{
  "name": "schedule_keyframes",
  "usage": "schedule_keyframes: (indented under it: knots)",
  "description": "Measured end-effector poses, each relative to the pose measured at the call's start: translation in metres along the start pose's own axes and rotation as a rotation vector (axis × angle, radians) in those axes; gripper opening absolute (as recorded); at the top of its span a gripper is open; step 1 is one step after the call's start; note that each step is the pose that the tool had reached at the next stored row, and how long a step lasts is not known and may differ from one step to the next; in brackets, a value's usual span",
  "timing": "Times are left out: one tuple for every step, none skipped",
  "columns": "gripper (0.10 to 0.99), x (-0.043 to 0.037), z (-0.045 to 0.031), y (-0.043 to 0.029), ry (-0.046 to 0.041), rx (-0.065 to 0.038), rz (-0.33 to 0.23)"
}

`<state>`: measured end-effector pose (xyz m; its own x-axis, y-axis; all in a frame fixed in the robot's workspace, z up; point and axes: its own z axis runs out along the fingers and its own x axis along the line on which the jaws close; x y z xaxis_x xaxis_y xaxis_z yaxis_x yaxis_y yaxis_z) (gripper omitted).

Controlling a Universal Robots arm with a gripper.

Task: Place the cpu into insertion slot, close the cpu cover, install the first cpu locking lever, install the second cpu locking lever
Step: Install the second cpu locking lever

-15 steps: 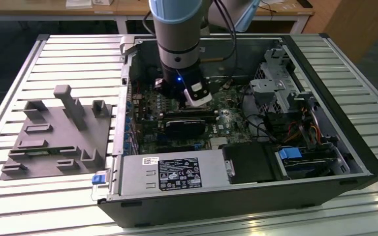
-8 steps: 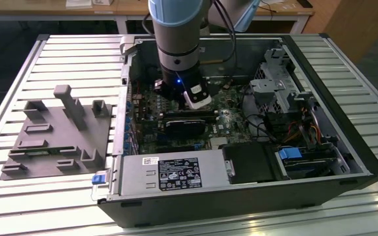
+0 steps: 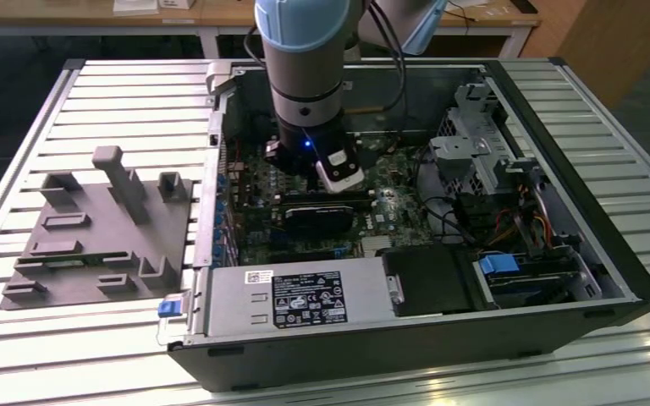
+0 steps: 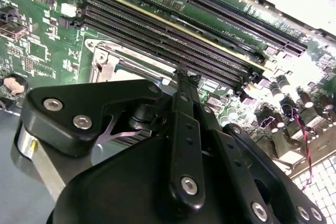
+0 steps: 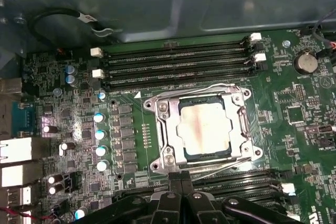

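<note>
The cpu [image 5: 203,132] lies flat in the insertion slot [image 5: 185,156] on the green motherboard [image 5: 131,124], its dull metal top showing through the window of the cpu cover [image 5: 169,139] — which appears already folded down around it, framing the chip on all sides. Thin wire levers run along the edges of the frame; whether they are latched I cannot say for certain. The gripper [image 5: 181,184] hovers just beside one edge of the socket, its fingers pressed together with nothing between them — in the second wrist view the closed tips [image 4: 182,72] point at the silvery frame, close by the long memory slots [image 4: 173,38].
</note>
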<state>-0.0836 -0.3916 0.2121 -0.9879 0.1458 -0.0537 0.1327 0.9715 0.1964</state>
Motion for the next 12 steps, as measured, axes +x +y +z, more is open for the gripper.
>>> schedule_keyframes:
  knots:
    - [0.102, 0.0002, 0.0009, -0.0002, 0.0012, -0.004, -0.003]
    - [0.102, 0.0006, 0.0018, -0.0005, 0.0027, -0.009, -0.007]
    - [0.102, 0.0011, 0.0028, -0.0007, 0.0043, -0.013, -0.012]
    - [0.102, 0.0018, 0.0038, -0.0010, 0.0055, -0.017, -0.016]
    - [0.102, 0.0025, 0.0046, -0.0012, 0.0067, -0.020, -0.020]
    - [0.102, 0.0033, 0.0051, -0.0015, 0.0074, -0.021, -0.023]
    - [0.102, 0.0045, 0.0055, -0.0018, 0.0079, -0.021, -0.025]
    - [0.102, 0.0059, 0.0058, -0.0020, 0.0084, -0.022, -0.026]
    - [0.102, 0.0071, 0.0063, -0.0023, 0.0088, -0.022, -0.028]
    - [0.102, 0.0078, 0.0068, -0.0025, 0.0094, -0.022, -0.031]
    - [0.102, 0.0084, 0.0074, -0.0027, 0.0099, -0.023, -0.033]
    - [0.102, 0.0089, 0.0079, -0.0029, 0.0104, -0.023, -0.036]
